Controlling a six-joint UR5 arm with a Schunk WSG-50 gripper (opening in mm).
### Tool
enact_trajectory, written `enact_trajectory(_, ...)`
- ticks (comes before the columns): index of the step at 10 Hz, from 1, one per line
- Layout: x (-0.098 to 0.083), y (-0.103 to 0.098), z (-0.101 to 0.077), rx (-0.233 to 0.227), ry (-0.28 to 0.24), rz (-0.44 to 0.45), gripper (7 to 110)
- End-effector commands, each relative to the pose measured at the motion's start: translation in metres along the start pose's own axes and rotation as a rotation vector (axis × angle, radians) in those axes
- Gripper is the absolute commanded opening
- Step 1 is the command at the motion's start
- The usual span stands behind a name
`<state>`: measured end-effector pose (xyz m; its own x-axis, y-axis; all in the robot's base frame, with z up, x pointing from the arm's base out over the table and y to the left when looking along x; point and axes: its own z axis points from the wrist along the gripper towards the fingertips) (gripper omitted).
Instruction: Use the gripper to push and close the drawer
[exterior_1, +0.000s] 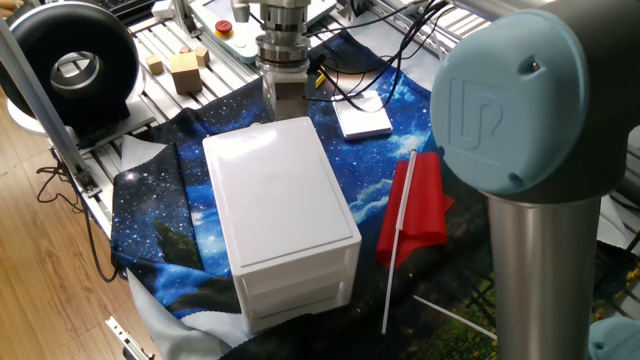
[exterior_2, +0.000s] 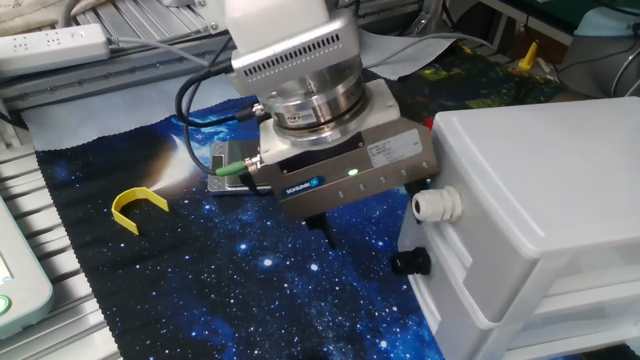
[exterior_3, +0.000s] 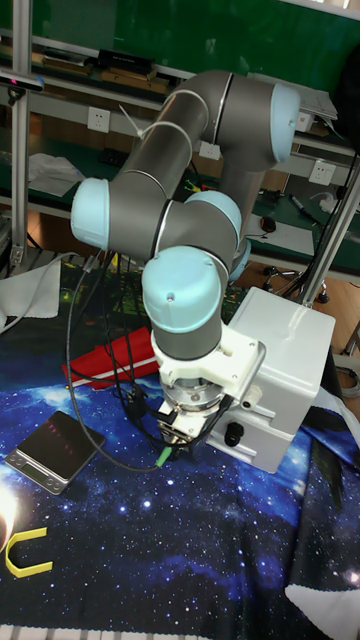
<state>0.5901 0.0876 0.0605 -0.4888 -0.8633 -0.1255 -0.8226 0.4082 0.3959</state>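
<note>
The white plastic cabinet (exterior_1: 275, 190) stands on the starry blue cloth. Its lower drawer (exterior_1: 297, 288) sits flush with the front, with no dark gap showing. My gripper (exterior_1: 283, 98) hangs at the cabinet's far end, its fingertips hidden behind the box in this view. From the other side, the gripper (exterior_2: 368, 250) is tilted and pressed up to the drawer end (exterior_2: 445, 300). Its black fingertips (exterior_2: 410, 262) are spread apart with nothing between them, and one touches the white plastic. In the tall view the gripper (exterior_3: 200, 425) sits against the cabinet (exterior_3: 285, 370).
A red flag on a white stick (exterior_1: 415, 205) lies right of the cabinet. A small white square device (exterior_1: 362, 118) and wooden blocks (exterior_1: 185, 70) lie behind it. A yellow C-shaped piece (exterior_2: 138, 205) rests on the cloth. The big pale-blue arm joint (exterior_1: 520, 100) fills the right foreground.
</note>
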Motion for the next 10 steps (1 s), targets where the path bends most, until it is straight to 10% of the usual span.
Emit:
enact_trajectory(1,-0.003,0.005,-0.003,-0.018,-0.013,0.002,7)
enact_trajectory(3,-0.009,-0.022,-0.006,0.089,-0.033,0.045,7)
enact_trajectory(4,-0.012,-0.075,-0.021,0.294,-0.039,0.087,7)
enact_trajectory(6,-0.014,-0.099,-0.047,0.355,-0.020,0.105,7)
enact_trajectory(10,-0.011,-0.162,-0.165,0.590,-0.044,0.288,7)
